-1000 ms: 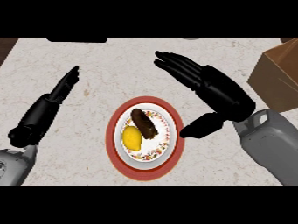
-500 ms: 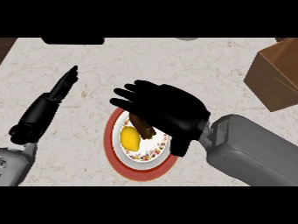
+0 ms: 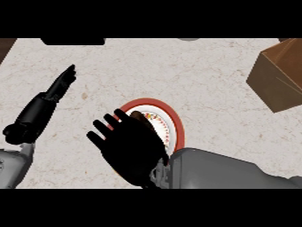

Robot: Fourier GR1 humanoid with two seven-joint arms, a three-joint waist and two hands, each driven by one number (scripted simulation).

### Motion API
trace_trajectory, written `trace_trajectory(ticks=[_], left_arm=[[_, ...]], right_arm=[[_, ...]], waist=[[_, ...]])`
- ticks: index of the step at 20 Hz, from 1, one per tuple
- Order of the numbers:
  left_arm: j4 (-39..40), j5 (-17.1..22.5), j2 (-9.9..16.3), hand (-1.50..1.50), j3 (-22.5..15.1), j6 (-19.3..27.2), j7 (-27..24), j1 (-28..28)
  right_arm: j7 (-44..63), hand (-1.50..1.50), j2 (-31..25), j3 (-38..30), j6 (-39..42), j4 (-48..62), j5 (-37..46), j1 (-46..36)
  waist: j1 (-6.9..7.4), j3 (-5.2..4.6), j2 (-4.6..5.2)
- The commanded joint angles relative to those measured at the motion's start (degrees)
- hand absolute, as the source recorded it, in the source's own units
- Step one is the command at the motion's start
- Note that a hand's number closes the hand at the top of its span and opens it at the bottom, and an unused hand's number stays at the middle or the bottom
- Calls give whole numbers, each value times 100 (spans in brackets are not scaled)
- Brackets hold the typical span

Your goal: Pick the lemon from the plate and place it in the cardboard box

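Over the plate (image 3: pixel 168 116), right hand (image 3: pixel 130 148) now sits spread flat, fingers (image 3: pixel 102 130) straight and apart, pointing up-left past the red rim. Half a second back it was higher and further right, with the lemon visible under the fingertips; a second back it was well clear of the plate. Hand has swung down and left across the dish. Lemon no longer visible: judged to lie beneath the palm, on the plate's left half, but hidden, so contact cannot be told. Dark food item only partly covered. Only the plate's right arc and a strip of patterned centre show beside the little-finger side. No curl round anything yet, so grasp judged not made; step in hand is the descent onto the lemon. Box (image 3: pixel 285 74) stands well apart, far off to the right of the fingers, up near the counter's edge. Left hand (image 3: pixel 58 87) rests left of the plate, fingers straight and together, pointing upward, holding nothing.
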Motion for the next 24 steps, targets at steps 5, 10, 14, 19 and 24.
trace_trajectory(ticks=[5,10,14,19,24], left_arm=[[-591,-163,-79,0,104,-163,129,444],[276,-533,-587,0,0,-115,-18,-154],[-559,-548,-436,0,129,-146,133,396],[-100,-636,-604,0,342,-363,-33,255],[-206,-550,-625,0,502,-580,333,30]], right_arm=[[806,-150,797,22,603,118,525,577],[1032,-150,1055,532,348,424,828,747],[242,-150,936,52,158,1092,1423,505],[262,-150,1066,432,-103,1337,1598,741],[-58,-150,1067,190,-190,2002,1731,315]], waist=[[25,6,4],[9,3,19],[64,7,17],[35,4,27],[48,5,28]])
